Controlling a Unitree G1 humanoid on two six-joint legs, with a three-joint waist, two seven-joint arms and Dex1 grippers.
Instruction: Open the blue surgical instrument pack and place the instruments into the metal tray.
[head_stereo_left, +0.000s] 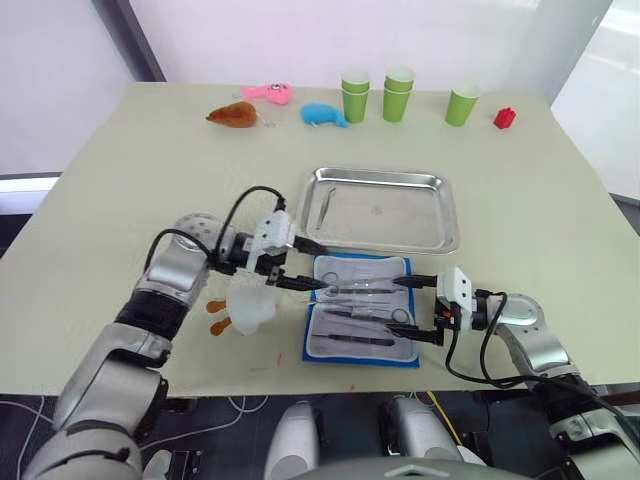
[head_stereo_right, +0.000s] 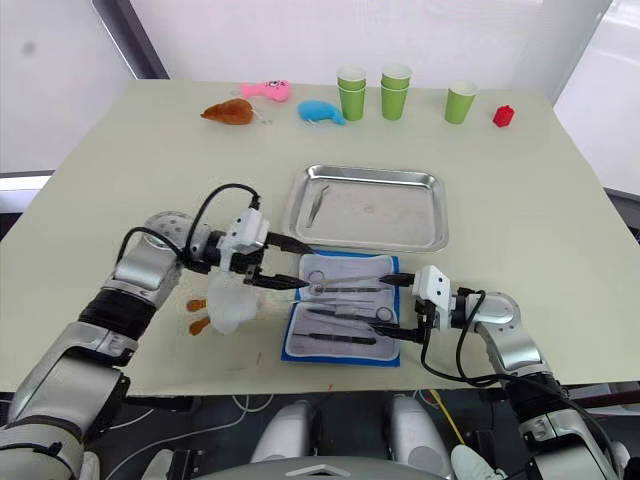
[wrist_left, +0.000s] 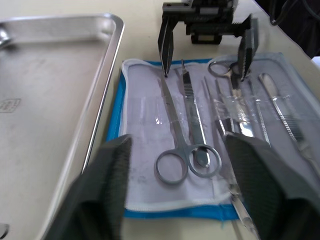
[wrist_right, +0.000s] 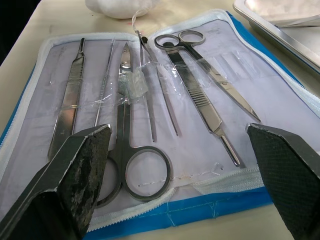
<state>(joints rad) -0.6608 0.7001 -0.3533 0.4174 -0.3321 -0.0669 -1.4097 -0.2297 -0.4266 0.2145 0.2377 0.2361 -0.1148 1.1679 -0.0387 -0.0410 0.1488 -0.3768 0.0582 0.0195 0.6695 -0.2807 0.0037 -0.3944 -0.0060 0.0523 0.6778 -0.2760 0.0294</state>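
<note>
Blue fabric surgical instrument pack (head_stereo_left: 362, 309) lies unfolded at the table's near edge, silvery scissors and forceps (wrist_right: 150, 95) on its pale lining. Both black-fingered grippers, left (head_stereo_left: 296, 264) and right (head_stereo_left: 428, 310), flank it with fingers spread. Beyond sits the shiny rectangular steel tray (head_stereo_left: 440, 205), holding tweezers (head_stereo_left: 327, 205).

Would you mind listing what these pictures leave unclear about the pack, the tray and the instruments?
- Metal tray: the left wrist view's edge cuts off most of it.
- Tool lying in the tray: the right wrist view's edge cuts off part of it.
- Scissors: one ring is hidden behind the right gripper's finger in the right wrist view.
- Blue surgical instrument pack: its outer face lies against the table, unseen.
</note>
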